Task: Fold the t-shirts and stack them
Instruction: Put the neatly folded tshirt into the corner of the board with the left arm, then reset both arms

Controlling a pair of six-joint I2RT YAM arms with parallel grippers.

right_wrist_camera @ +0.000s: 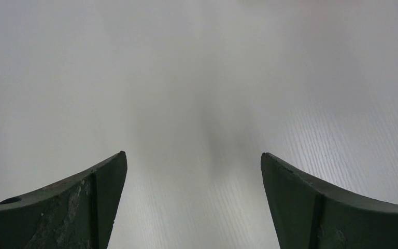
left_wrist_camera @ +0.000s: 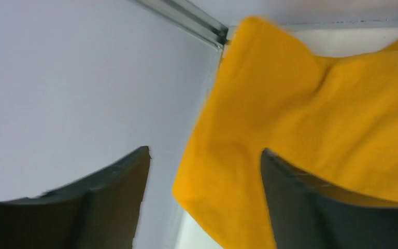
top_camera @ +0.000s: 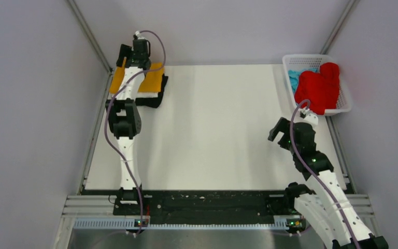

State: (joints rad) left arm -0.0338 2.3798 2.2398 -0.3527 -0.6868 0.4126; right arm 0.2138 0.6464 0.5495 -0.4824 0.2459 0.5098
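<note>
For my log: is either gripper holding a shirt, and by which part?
Nothing is held: left gripper open over the orange shirt, right gripper open.

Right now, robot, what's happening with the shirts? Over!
Left gripper open over mustard shirt, top of stack. Right gripper open, empty, above table. Red shirt, light blue shirt in basket, not yet folded. Nothing blocking either arm.

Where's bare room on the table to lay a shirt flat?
Bare: the white table between the left arm and the right tool. Crowded: the far-left corner, where the left tool hangs over the mustard t-shirt, and the basket far right.
</note>
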